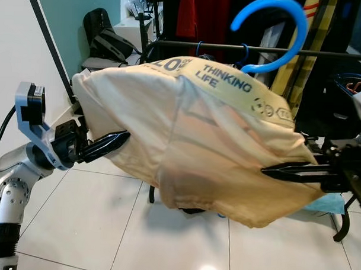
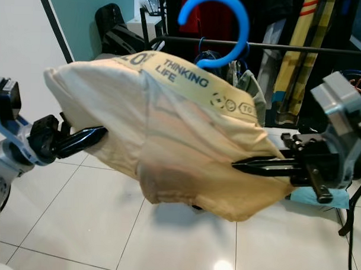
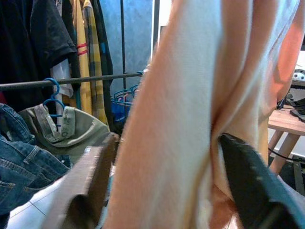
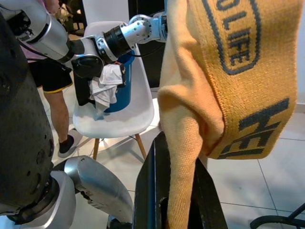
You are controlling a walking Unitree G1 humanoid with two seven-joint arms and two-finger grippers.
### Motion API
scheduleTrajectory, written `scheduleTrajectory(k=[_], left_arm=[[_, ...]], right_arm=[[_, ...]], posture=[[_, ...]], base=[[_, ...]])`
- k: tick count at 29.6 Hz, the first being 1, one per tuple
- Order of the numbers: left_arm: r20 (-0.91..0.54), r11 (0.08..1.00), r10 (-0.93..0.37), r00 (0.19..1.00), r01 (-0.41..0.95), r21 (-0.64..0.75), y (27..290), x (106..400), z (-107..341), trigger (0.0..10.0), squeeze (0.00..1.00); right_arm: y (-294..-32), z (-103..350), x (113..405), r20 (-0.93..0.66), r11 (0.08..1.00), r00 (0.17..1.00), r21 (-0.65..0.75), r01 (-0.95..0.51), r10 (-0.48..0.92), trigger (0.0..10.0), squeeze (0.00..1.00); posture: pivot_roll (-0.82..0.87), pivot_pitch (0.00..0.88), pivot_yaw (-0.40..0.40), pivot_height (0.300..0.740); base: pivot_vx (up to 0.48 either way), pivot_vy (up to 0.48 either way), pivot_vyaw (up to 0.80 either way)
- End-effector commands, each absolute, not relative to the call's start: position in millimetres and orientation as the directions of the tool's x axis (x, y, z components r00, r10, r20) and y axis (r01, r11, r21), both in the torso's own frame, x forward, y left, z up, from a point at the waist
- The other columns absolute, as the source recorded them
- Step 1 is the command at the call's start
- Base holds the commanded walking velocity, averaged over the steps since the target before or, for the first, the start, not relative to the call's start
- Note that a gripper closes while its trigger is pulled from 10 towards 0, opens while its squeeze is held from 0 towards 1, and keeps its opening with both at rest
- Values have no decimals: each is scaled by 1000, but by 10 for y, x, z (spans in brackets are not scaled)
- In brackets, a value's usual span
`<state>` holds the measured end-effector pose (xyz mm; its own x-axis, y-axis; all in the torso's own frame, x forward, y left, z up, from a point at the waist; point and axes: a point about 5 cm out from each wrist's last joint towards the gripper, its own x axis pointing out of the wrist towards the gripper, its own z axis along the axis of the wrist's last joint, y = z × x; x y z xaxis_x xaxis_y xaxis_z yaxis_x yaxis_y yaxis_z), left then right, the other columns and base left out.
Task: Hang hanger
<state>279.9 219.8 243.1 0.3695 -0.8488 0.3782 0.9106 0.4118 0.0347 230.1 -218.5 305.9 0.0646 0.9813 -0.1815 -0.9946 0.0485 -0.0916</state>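
Only the right jaws are clenched on cloth: the left gripper's fingers stand open around one end of the cream underpants, and the right gripper [image 1: 274, 171] pinches the other end, so the garment is stretched between them in front of the robot. From where I stand, the head views show the blue hanger [image 1: 273, 31] with its hook rising out of the underpants' waistband, well in front of the dark clothes rail [image 1: 325, 54], so it has not caught yet.

From the left wrist, the underpants' fabric [image 3: 190, 119] runs between the two fingers, one finger [image 3: 252, 186] dark beside it, and beyond are jeans [image 3: 24, 157] and a green garment [image 3: 62, 133] already hung on the rail.

From the right wrist, the printed band of the underpants [image 4: 238, 71] folds down into the closed fingers [image 4: 152, 191]; a white chair [image 4: 119, 109] stands behind, with a person [image 4: 57, 95] partly visible.

To do this well, I'd say both ends should rise level so the hook clears the rail, then lower evenly until it bears weight. Letting go of one side early would probably tip the hanger off.
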Motion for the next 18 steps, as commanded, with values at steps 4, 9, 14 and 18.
scheduleTrajectory(k=[4, 9, 14, 18], left_arm=[[381, 436, -839, 389, 899, 42, 2310, 2786, 2497, 0, 0], [381, 458, -830, 408, 888, 46, 2359, 2773, 2518, 0, 0], [380, 470, -825, 419, 881, 49, 2383, 2765, 2523, 0, 0], [377, 485, -818, 434, 873, 50, 2400, 2762, 2525, 0, 0]], right_arm=[[-2137, 3090, 2280, -173, 27, 46, -110, -994, 984, 0, 0], [-2156, 3069, 2293, -189, 45, 65, -105, -993, 980, 0, 0], [-2181, 3047, 2307, -207, 68, 88, -103, -992, 974, 0, 0], [-2202, 3034, 2322, -216, 93, 114, -106, -990, 970, 0, 0]], posture=[[-134, 0, 50, 740], [-134, 0, 48, 740], [-131, 0, 43, 740], [-130, 0, 44, 740]], base=[[0, 0, 0], [0, 0, 0], [0, 0, 0], [0, 0, 0]])
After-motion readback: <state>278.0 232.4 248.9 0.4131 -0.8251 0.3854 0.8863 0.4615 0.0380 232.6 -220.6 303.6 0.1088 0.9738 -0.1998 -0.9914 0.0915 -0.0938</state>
